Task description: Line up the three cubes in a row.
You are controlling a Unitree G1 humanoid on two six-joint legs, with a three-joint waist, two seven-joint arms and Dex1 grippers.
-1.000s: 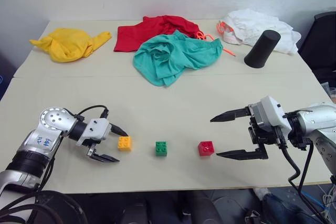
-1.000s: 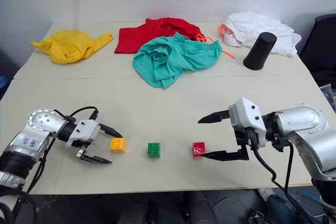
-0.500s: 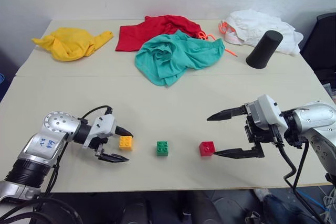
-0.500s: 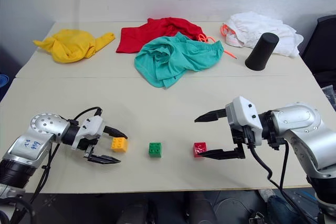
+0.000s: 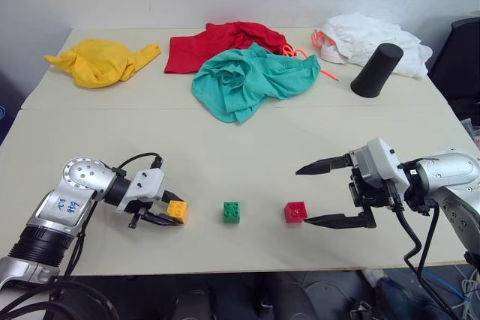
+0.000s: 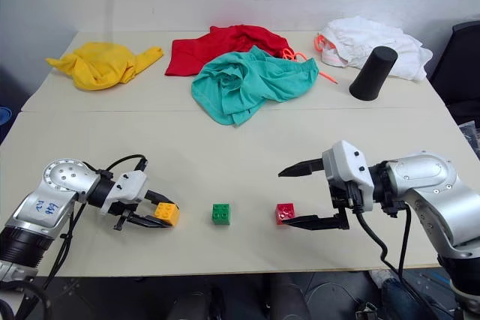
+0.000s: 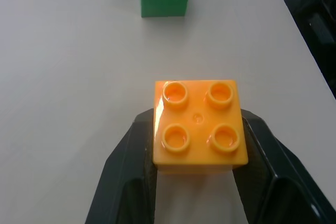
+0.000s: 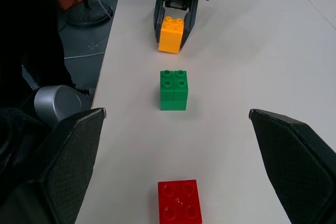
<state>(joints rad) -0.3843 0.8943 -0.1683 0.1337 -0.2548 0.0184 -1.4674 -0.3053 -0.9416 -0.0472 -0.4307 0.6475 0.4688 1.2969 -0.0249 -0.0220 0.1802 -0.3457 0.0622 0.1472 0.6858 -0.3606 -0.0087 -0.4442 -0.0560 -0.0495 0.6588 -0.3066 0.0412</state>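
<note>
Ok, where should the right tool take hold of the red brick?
Judging by its pose, grip the red brick across its two flat side walls, below the studs. It sits studs-up, square to the open right tool, which can come in level from the robot's right and straddle it.

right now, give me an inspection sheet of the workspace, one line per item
surface: pale table, flat, with a seam running across it.
job's things: orange brick, green brick and red brick in a row near the front edge.
clutter: yellow cloth, red cloth, teal cloth, white cloth, black cylinder at the back.
hands: left hand shut on the orange brick; right hand open beside the red brick.
cables: black cable on the right arm.
surroundings: plain wall, dark chair at right.
</note>
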